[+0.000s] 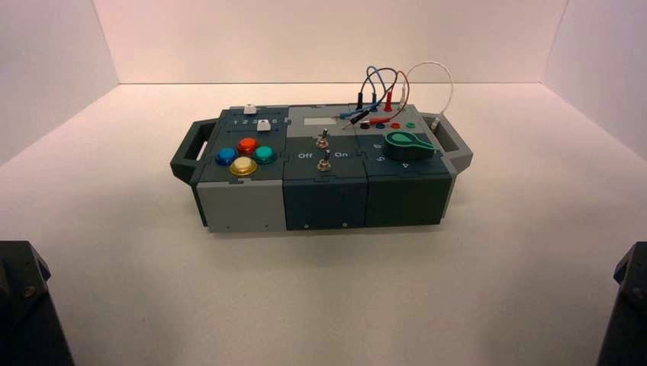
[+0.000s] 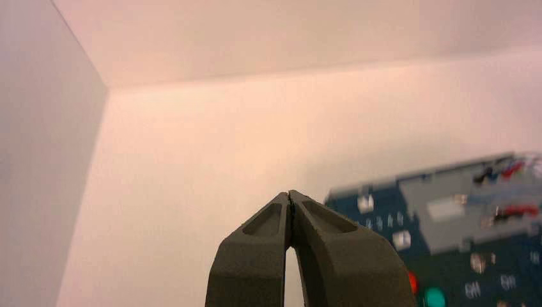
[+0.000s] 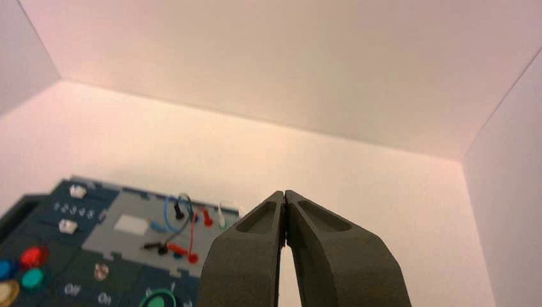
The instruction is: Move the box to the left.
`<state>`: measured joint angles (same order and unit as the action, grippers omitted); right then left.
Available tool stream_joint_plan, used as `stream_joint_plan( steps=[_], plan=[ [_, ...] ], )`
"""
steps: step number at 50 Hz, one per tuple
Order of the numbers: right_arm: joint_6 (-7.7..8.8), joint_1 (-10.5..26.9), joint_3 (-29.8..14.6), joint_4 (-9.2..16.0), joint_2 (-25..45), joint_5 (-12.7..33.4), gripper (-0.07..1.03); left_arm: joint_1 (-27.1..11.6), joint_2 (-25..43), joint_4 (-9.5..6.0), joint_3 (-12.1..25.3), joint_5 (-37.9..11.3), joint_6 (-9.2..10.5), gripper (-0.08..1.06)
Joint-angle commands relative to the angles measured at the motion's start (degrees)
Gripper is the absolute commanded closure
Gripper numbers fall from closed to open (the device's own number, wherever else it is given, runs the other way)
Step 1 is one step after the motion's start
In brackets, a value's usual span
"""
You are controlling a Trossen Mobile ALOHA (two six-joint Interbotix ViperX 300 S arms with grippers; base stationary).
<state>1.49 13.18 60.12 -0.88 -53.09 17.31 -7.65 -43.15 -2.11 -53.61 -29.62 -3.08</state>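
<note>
The box [image 1: 320,194] stands on the white table, mid-view, dark teal and grey with side handles. It bears four coloured round buttons [image 1: 244,155], two toggle switches [image 1: 323,150], a green knob [image 1: 408,145] and looped wires [image 1: 385,91]. My left gripper [image 2: 291,194] is shut and empty, raised at the near left, well short of the box [image 2: 447,236]. My right gripper [image 3: 284,193] is shut and empty, raised at the near right, with the box [image 3: 115,256] ahead and to its left. In the high view only the arms' dark bases show at the bottom corners.
White walls enclose the table on the left, back and right. The left arm's base [image 1: 27,305] and the right arm's base [image 1: 626,305] sit at the near corners. The left handle [image 1: 191,149] and the right handle [image 1: 454,145] stick out from the box's ends.
</note>
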Motion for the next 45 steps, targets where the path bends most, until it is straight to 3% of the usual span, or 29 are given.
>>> stream_joint_plan(
  steps=[1, 18, 34, 45],
  plan=[
    [-0.18, 0.18, -3.34, 0.44, 3.34, 2.11, 0.99, 0.0, 3.52, 0.0, 2.46, -3.78, 0.09, 1.01],
    [-0.18, 0.35, -5.36, 1.14, 9.67, 5.45, 0.99, 0.18, 17.58, 0.26, 5.19, -8.35, -0.09, 1.01],
    [-0.18, 0.44, -5.71, 1.58, 9.58, 5.98, 0.99, 0.0, 34.98, -0.09, 10.02, -11.34, -0.09, 1.01],
    [-0.18, 0.44, -5.89, 1.58, 9.14, 6.24, 0.99, -2.02, 42.8, -0.26, 11.78, -12.48, -0.18, 1.01]
  ],
)
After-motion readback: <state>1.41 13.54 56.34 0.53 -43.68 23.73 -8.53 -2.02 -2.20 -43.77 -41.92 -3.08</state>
